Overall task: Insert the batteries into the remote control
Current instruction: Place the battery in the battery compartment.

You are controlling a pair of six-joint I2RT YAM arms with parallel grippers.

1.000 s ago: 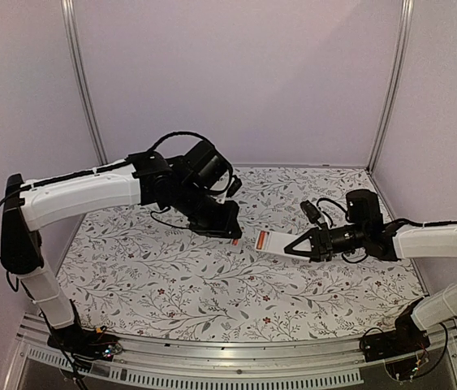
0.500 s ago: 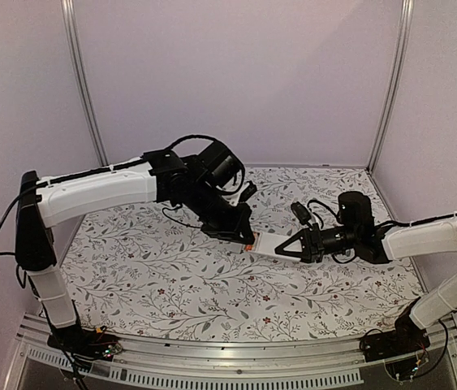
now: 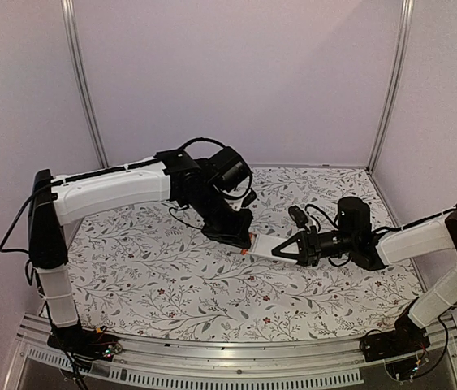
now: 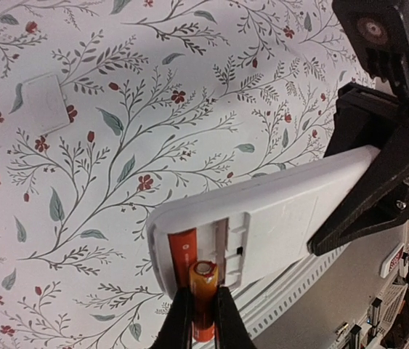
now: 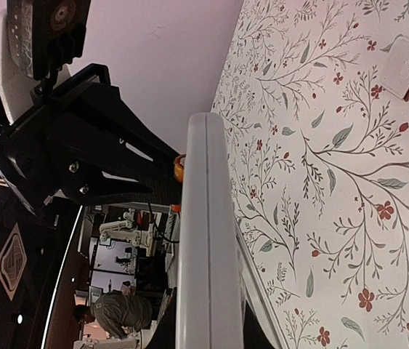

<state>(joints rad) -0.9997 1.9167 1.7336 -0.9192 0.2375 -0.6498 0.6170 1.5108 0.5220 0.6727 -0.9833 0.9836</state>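
Observation:
My right gripper (image 3: 286, 247) is shut on the remote control (image 3: 265, 246), holding it above the table with its plain white back up. The battery bay at its free end is uncovered (image 4: 226, 243). One orange-red battery (image 4: 182, 253) lies in the bay's left slot. My left gripper (image 4: 203, 320) is shut on the second battery (image 4: 203, 294), whose tip sits at the mouth of the empty slot beside the first. The right wrist view shows the remote (image 5: 208, 240) edge-on, running up from my right gripper (image 5: 208, 338), with an orange battery end (image 5: 179, 169) just beyond it.
The small white cover (image 4: 44, 102) lies flat on the floral cloth, also seen in the right wrist view as the cover (image 5: 403, 65) far from the remote. The metal rail (image 3: 236, 357) runs along the table's near edge, and pale lilac walls close in the back and sides.
The left arm has swung right and down with its battery, and the right arm has brought the remote leftward. Battery and open bay, apart a second ago, now meet.

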